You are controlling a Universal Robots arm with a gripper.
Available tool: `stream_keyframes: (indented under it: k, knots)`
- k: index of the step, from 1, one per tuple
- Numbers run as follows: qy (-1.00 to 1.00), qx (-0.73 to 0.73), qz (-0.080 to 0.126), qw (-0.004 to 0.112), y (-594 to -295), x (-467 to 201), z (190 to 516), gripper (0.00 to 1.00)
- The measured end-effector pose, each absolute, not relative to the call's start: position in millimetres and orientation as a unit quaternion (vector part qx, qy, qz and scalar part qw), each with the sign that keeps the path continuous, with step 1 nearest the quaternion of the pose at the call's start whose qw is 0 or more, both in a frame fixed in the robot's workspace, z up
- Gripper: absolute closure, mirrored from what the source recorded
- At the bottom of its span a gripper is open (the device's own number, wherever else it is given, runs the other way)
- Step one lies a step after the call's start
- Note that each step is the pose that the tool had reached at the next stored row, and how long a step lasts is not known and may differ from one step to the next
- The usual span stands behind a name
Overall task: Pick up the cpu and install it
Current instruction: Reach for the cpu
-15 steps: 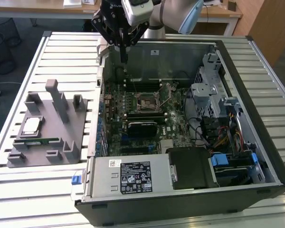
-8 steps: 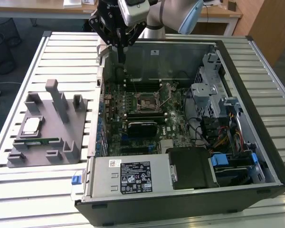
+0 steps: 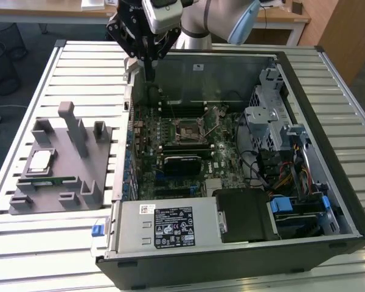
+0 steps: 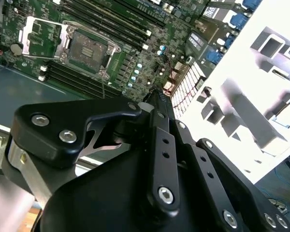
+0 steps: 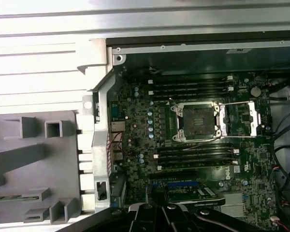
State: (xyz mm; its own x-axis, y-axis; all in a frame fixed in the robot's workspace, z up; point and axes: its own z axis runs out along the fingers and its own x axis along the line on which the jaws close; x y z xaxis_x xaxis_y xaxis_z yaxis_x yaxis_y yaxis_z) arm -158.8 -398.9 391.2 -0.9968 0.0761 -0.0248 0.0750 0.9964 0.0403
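We see the gripper with its fingers drawn together and nothing between them. In the exterior view it hangs over the far rim of the open computer case, toward the exterior view's left. Its tip points down at the edge of the motherboard. In the second wrist view the black fingers narrow to a point above the green board.

The socket sits near the middle of the motherboard with its metal frame swung open, between rows of long black slots.

The cpu lies flat in a recess of the grey tray, well apart from the gripper. The tray rests on the white slatted table just beside the case, on the exterior view's left. A thin green memory stick lies in the tray near the cpu.

As for writing, a black label with white print sits on the grey metal box at the case's near side. A smaller sticker lies beside it, and another small white sticker is on the case's far wall. We cannot make out the print on any of them.
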Motion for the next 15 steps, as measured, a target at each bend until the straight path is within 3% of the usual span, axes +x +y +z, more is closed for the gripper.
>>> stream_keyframes:
  k: [15]
  knots:
    - [0.999, 0.038, 0.020, 0.013, -399, -187, 390, 0.89]
